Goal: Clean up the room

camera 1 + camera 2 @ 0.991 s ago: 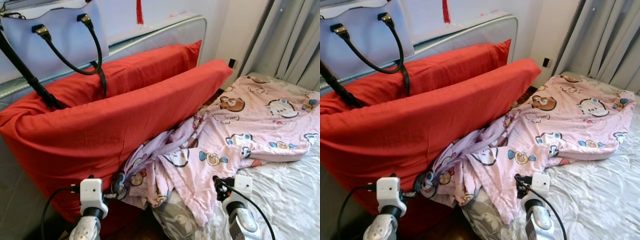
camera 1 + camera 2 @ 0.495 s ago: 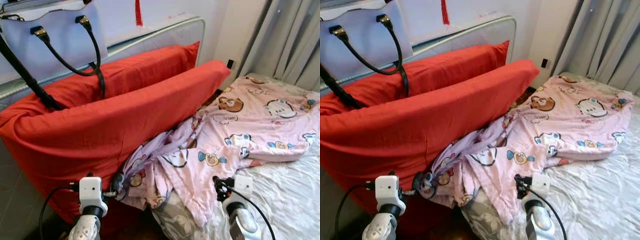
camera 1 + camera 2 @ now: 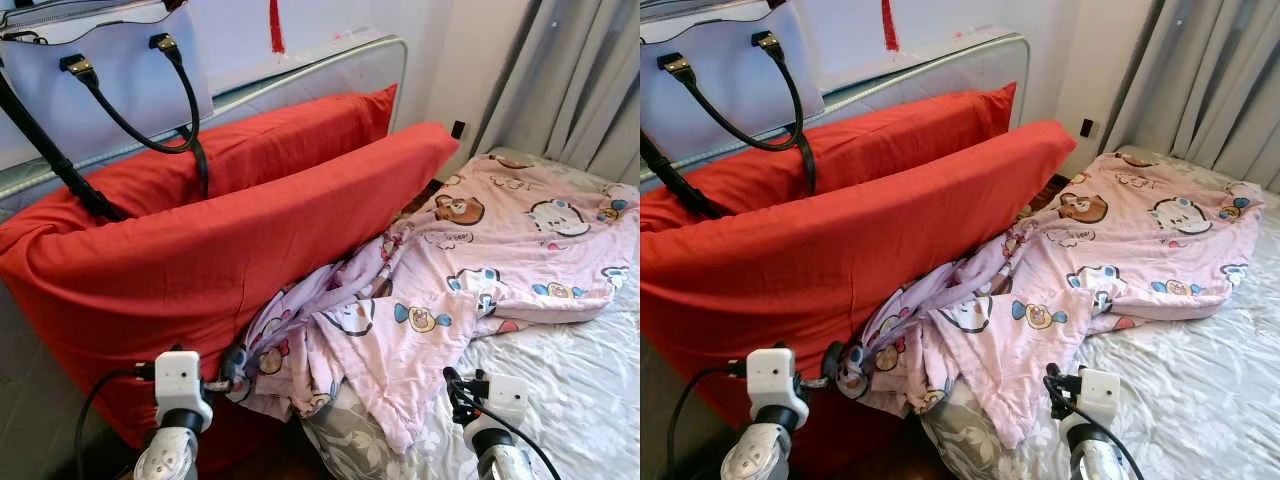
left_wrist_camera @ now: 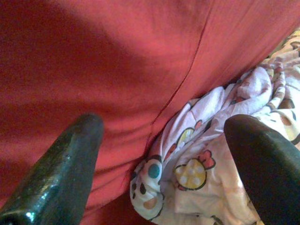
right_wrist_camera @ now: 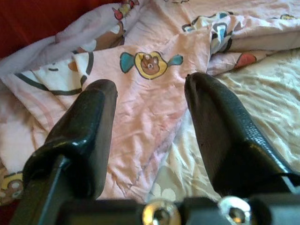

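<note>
Cartoon-print pink sheet [image 3: 480, 260], writing perhaps illegible

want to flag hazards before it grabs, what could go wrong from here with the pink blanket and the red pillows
The pink blanket is bunched against the front red pillow, so the open left gripper might pinch pillow fabric too. The handbag rests above the pillows; tugging could topple it. The open right gripper might catch the bedsheet underneath.
</note>
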`<state>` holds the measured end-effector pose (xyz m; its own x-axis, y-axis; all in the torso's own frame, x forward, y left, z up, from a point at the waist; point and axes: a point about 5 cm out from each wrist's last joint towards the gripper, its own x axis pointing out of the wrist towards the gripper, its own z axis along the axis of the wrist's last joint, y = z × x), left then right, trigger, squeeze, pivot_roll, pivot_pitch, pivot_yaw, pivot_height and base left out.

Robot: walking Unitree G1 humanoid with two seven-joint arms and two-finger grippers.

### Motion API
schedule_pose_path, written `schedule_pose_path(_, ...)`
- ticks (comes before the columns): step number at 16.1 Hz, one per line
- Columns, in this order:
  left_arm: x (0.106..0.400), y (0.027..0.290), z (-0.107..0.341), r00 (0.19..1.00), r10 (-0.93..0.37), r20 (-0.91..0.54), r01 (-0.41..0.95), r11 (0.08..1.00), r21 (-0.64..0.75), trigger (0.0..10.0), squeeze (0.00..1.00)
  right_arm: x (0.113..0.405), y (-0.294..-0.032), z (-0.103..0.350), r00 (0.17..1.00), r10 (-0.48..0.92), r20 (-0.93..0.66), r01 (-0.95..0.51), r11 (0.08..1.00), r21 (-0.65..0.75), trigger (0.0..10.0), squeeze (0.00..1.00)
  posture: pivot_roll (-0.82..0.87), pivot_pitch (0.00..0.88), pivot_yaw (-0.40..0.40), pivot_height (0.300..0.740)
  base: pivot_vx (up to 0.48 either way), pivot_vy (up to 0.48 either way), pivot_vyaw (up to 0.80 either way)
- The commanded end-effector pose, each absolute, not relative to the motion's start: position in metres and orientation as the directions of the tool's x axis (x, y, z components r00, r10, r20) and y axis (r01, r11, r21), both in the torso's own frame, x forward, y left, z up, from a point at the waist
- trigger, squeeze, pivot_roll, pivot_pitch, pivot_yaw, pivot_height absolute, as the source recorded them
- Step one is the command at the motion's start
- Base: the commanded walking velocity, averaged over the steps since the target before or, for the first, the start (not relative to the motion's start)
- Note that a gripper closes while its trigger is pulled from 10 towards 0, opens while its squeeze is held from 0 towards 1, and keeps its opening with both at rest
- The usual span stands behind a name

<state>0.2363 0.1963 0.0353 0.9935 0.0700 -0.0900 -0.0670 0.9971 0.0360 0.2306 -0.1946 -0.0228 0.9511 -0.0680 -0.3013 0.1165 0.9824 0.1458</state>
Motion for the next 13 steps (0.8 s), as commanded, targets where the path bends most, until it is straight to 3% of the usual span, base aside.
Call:
schedule_pose_path(1, 0.238, 0.195, 0.037, 0.993, 0.069, -0.092, -0.067, 0.997, 0.028, 10.0, 0.00, 0.239, -0.191, -0.017, 0.958, -0.061, -0.281, 0.107, 0.983, 0.151, 10.0, 0.00, -0.01, 0.000, -0.027, 0.740, 0.000, 0.000, 0.00)
schedule_pose_path(12, 0.240, 0.193, 0.036, 0.991, 0.052, -0.120, -0.050, 0.999, 0.023, 10.0, 0.00, 0.243, -0.181, -0.018, 0.953, -0.044, -0.299, 0.097, 0.982, 0.164, 10.0, 0.00, 0.00, 0.000, -0.024, 0.740, 0.000, 0.000, 0.00)
schedule_pose_path(13, 0.240, 0.192, 0.035, 0.991, 0.052, -0.127, -0.051, 0.999, 0.017, 10.0, 0.00, 0.244, -0.181, -0.017, 0.954, -0.048, -0.296, 0.102, 0.981, 0.168, 10.0, 0.00, 0.00, 0.000, -0.024, 0.740, 0.000, 0.480, 0.00)
